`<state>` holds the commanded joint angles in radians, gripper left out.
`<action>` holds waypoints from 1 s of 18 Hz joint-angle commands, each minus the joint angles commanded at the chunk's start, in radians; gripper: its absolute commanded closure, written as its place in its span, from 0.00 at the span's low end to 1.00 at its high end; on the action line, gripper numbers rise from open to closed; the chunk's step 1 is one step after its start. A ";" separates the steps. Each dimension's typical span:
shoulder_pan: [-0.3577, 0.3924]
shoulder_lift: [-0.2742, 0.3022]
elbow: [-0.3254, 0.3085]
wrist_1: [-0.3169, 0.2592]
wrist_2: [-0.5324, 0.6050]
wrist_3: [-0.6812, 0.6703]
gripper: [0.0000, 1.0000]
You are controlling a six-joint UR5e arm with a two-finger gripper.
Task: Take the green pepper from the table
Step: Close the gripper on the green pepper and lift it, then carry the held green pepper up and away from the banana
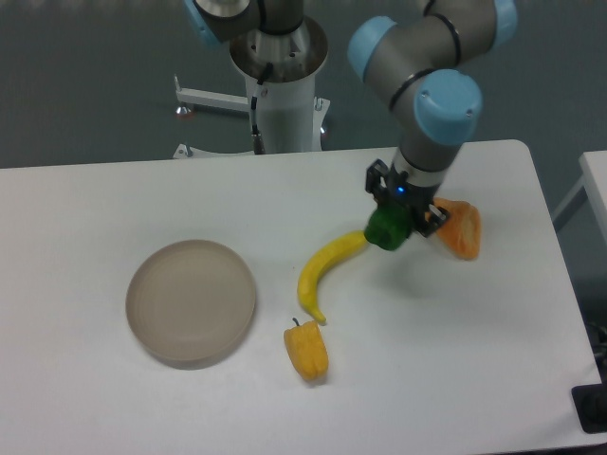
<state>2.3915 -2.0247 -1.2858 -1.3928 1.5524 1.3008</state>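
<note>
The green pepper [385, 230] is small, glossy and dark green, right of the table's middle, by the upper end of the banana. My gripper [396, 216] comes down from above with its black fingers on either side of the pepper's top, shut on it. The pepper hangs well above the white table [95, 227]. The arm's blue and grey wrist [438, 112] stands above the gripper.
A yellow banana [321, 275] curves left and down from the pepper. An orange wedge-shaped piece [459, 227] lies just right of the gripper. A yellow-orange pepper with a stem [306, 351] sits near the front. A round grey-beige plate [191, 301] is at the left.
</note>
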 joint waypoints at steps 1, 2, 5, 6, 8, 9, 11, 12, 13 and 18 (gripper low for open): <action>-0.005 -0.012 0.014 0.000 0.002 -0.002 0.82; -0.006 -0.015 0.014 0.003 0.002 0.005 0.82; -0.008 -0.023 0.020 0.002 0.002 0.012 0.82; -0.006 -0.023 0.020 0.002 0.005 0.014 0.82; -0.003 -0.023 0.023 0.006 0.014 0.024 0.82; 0.000 -0.023 0.025 0.003 0.015 0.044 0.82; 0.002 -0.022 0.019 0.002 0.032 0.107 0.82; 0.003 -0.020 0.019 0.002 0.037 0.123 0.82; 0.005 -0.020 0.019 0.002 0.038 0.130 0.82; 0.005 -0.017 0.010 0.003 0.040 0.132 0.82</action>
<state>2.3961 -2.0417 -1.2762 -1.3898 1.5923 1.4327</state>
